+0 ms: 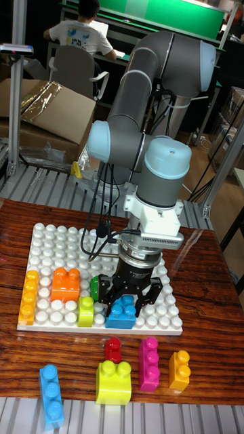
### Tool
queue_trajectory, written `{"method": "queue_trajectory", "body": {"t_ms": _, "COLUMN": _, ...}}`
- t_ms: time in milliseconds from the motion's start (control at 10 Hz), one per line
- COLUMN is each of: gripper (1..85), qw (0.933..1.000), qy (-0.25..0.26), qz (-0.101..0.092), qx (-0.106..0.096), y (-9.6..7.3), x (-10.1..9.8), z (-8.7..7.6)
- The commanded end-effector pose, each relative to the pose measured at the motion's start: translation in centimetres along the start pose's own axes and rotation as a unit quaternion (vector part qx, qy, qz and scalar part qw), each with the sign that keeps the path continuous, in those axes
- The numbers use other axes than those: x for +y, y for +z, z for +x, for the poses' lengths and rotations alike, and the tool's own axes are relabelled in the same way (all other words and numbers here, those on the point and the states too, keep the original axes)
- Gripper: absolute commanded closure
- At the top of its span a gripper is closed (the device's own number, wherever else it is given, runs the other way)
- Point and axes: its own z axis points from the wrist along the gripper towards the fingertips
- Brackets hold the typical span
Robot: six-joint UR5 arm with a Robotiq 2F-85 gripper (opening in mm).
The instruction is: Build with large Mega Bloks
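Gripper (126, 300) pinching blue block (122, 312) at 6 o'clock edge of baseplate (47, 244), green block (94, 287) just behind at 10 o'clock. Judgement: align studs squarely, press straight down until seated, then release; avoid nudging lime block (85, 311) at 9 o'clock.

Seated person (80, 30), open cardboard box (42, 108), perhaps a green board (163, 15).

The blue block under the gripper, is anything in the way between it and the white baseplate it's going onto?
Nothing visible. The gripper is closed around the blue block, which sits at the white baseplate's front edge. The lime block stands just to its left and a green block behind, both beside it, not beneath.
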Motion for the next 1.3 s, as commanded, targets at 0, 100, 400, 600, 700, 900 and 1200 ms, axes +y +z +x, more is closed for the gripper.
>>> {"method": "queue_trajectory", "body": {"t_ms": 0, "gripper": 84.7, "qw": 1.0, "qy": 0.005, "qz": -0.004, "qx": -0.002, "y": -0.1, "x": 0.1, "z": 0.0}}
{"method": "queue_trajectory", "body": {"t_ms": 100, "gripper": 84.7, "qw": 1.0, "qy": 0.006, "qz": -0.004, "qx": -0.001, "y": 0.2, "x": 0.2, "z": 0.1}}
{"method": "queue_trajectory", "body": {"t_ms": 400, "gripper": 69.0, "qw": 0.9995, "qy": -0.002, "qz": -0.019, "qx": 0.026, "y": -0.9, "x": 0.8, "z": 1.5}}
{"method": "queue_trajectory", "body": {"t_ms": 600, "gripper": 60.7, "qw": 0.9991, "qy": -0.009, "qz": -0.028, "qx": 0.029, "y": -1.8, "x": 0.4, "z": 1.1}}
{"method": "queue_trajectory", "body": {"t_ms": 700, "gripper": 52.7, "qw": 0.9991, "qy": -0.012, "qz": -0.032, "qx": 0.026, "y": -1.7, "x": 0.6, "z": 1.0}}
{"method": "queue_trajectory", "body": {"t_ms": 900, "gripper": 48.0, "qw": 0.999, "qy": -0.016, "qz": -0.034, "qx": 0.025, "y": -1.9, "x": 0.7, "z": 1.0}}
{"method": "queue_trajectory", "body": {"t_ms": 1200, "gripper": 39.0, "qw": 0.9985, "qy": -0.031, "qz": -0.042, "qx": 0.019, "y": -1.7, "x": 0.9, "z": 0.7}}
